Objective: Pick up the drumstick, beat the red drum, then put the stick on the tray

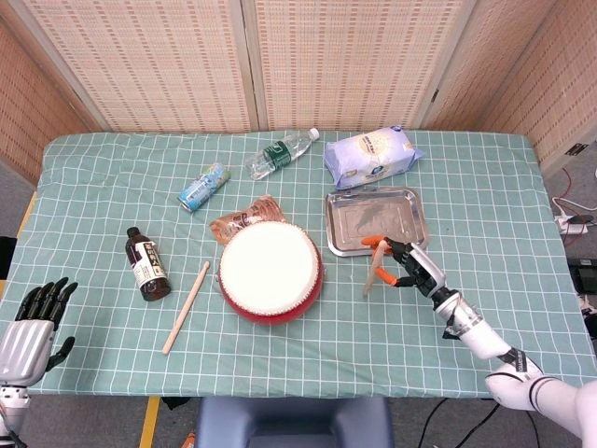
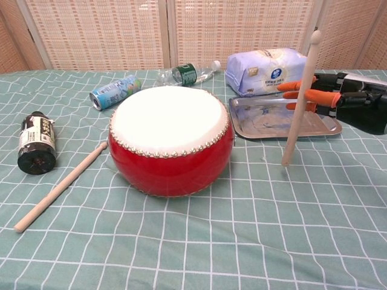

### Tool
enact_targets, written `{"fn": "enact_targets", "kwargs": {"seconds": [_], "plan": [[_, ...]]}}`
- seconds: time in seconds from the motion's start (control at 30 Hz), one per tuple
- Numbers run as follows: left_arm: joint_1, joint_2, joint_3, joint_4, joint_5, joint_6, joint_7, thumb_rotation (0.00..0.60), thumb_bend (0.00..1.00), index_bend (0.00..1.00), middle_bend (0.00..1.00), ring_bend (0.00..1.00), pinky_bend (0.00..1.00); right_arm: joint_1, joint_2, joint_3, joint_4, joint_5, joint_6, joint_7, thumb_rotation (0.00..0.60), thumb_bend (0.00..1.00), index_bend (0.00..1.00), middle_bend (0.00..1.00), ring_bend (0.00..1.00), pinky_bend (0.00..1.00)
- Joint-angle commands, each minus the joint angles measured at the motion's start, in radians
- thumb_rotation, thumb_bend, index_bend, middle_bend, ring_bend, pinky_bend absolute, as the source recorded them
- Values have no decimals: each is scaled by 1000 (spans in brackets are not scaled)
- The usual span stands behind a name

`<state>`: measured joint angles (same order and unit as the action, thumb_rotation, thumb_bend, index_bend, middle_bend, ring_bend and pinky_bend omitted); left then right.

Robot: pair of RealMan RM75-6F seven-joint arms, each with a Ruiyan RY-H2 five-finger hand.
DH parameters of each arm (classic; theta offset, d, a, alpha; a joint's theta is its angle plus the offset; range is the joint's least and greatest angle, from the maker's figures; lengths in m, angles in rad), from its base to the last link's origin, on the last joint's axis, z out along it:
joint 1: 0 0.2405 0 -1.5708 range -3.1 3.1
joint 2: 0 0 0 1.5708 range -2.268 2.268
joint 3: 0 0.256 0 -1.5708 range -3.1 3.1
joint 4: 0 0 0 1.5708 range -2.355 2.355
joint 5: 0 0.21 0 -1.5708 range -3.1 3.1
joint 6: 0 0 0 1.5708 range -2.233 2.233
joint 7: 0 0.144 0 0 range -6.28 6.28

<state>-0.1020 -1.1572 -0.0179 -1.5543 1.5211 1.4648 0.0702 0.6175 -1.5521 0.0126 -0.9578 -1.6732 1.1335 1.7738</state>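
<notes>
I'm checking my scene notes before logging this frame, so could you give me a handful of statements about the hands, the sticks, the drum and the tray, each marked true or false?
1. The right hand holds a pale wooden drumstick nearly upright. True.
2. That drumstick's tip rests on the white skin of the round red drum. False: it stands right of the drum, touching no skin.
3. A second wooden stick lies flat on the green checked cloth, left of the drum. True.
4. The shiny metal tray holds a drumstick. False: nothing lies in it.
5. The left hand grips the dark brown bottle. False: it holds nothing, at the table's near left corner.
</notes>
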Motion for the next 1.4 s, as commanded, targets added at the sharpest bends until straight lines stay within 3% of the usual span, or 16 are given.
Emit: {"fn": "enact_targets", "kwargs": {"seconds": [0.03, 0.43, 0.73, 1.2, 1.4], "plan": [[1, 1, 1, -1, 1, 1, 0, 600, 278, 33, 0, 0, 52, 24, -94, -50, 167, -43, 49, 197, 600, 452, 512, 256, 168, 167], [-4, 2, 6, -7, 7, -8, 4, 600, 280, 34, 0, 0, 52, 20, -215, -92, 405, -39, 104, 471, 600, 460, 469, 282, 209, 240], [-5, 3, 9, -10, 14, -6, 5, 600, 278, 34, 0, 0, 52, 19, -259, -114, 506, -37, 113, 555, 600, 460, 430, 283, 215, 241], [-2, 5, 13, -11, 15, -4, 6, 600, 279, 34, 0, 0, 50, 5, -284, -148, 546, -47, 128, 485, 600, 454, 476, 304, 232, 241], [-3, 4, 12, -9, 15, -3, 4, 600, 279, 33, 0, 0, 50, 7, -287, -153, 536, -42, 109, 436, 600, 345, 515, 328, 248, 254]]}}
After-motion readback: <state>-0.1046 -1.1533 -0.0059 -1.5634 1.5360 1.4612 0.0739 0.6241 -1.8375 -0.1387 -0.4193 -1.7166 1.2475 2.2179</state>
